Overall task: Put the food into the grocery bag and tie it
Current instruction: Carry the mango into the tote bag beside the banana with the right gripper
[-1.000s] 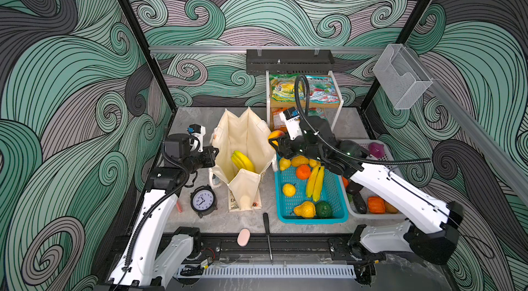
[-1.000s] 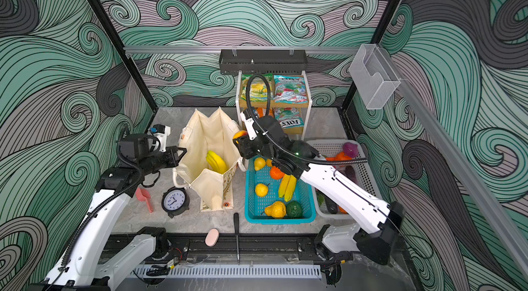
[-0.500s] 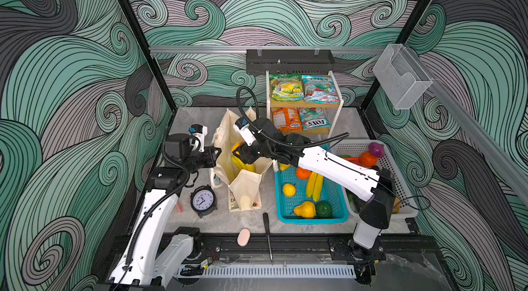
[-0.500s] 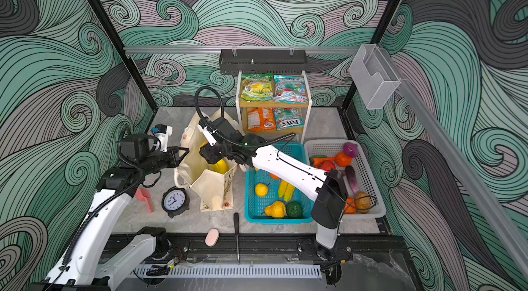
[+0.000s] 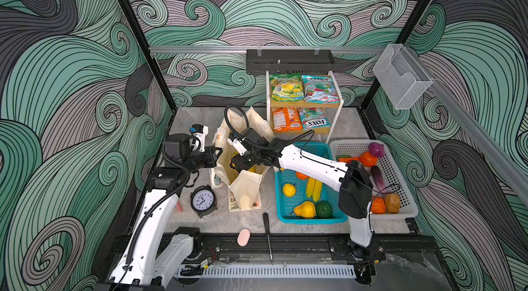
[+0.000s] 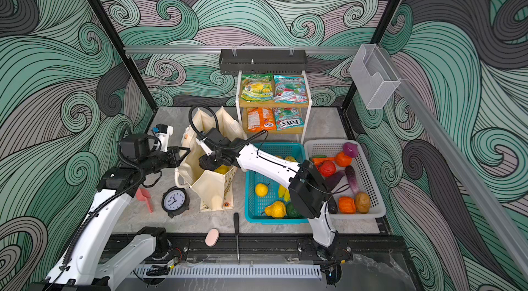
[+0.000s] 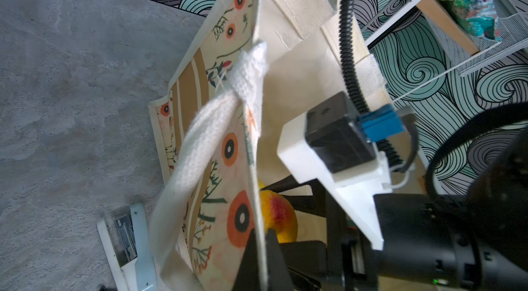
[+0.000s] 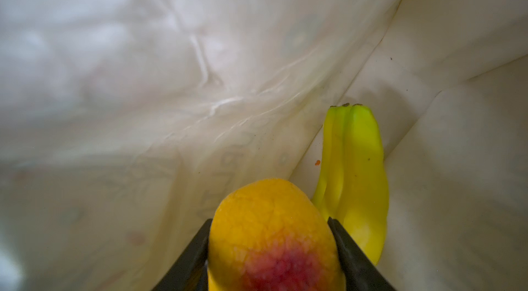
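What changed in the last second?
The right tool, gripping the yellow-red toy peach, swung left from the teal plastic basket and down into the cream canvas tote bag. Nothing released. The left tool stayed pinched on the tote's rim; the yellow banana inside stayed.

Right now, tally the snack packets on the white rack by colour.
Green-yellow packet: 1
Upper teal packet and lower teal packet: 2
Orange packet: 1
Total: 4
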`<state>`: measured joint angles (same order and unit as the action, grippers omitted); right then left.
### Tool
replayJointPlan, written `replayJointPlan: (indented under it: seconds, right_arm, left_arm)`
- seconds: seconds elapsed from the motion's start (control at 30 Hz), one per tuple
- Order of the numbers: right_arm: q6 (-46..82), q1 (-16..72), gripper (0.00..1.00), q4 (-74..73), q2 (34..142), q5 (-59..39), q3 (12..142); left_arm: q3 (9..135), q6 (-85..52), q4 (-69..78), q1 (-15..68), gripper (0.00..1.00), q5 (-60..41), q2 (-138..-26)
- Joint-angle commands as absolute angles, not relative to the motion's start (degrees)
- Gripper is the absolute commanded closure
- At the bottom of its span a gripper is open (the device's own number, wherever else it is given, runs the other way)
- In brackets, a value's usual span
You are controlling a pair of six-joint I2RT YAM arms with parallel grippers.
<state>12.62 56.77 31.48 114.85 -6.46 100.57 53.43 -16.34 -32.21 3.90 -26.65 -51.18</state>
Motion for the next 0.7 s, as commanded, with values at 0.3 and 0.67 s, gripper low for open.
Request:
replayJointPlan:
  seconds: [0.3,0.67]
  right_arm:
    - [15.5,56.7,0.49,32.5,120.4,-3.9,99.7]
    - [16.9,56.8,0.44,33.3,124.7,-3.7,101.0]
  left_arm:
    - [53.9,-16.5,-29.3,4.2,1.0,-28.3,-50.0]
    - [53.9,-16.4,-29.5,4.2,1.0,-27.8,-49.8]
